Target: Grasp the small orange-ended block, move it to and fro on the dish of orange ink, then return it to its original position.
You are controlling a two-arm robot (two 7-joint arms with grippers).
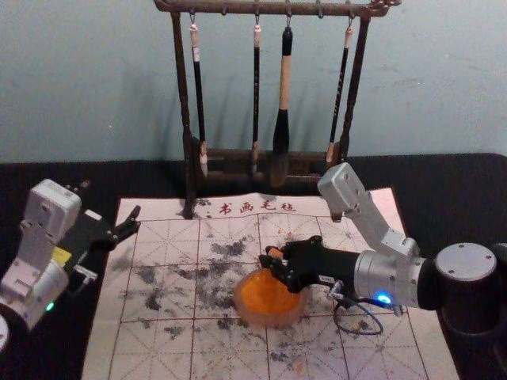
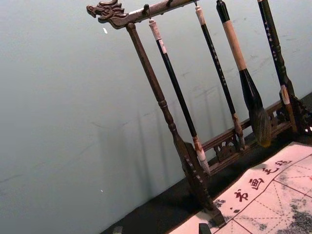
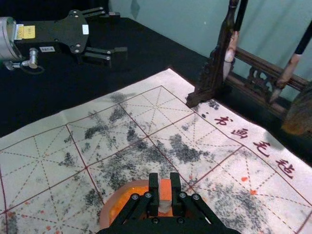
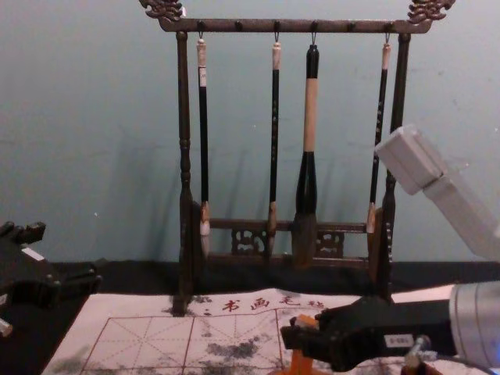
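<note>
Right gripper [image 1: 272, 260] has the block [image 1: 276, 253] pinched, probably over the dish [image 1: 271, 320] by its far edge; left gripper [image 1: 137, 220] spread, roomy mat [image 1: 158, 348] between.

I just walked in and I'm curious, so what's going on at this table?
The robot's right gripper holds a small block over the dish of orange ink, apparently to ink it; whether they touch is hard to tell. The left gripper is open, off to the left. Brushes hang from a rack behind the mat.
</note>
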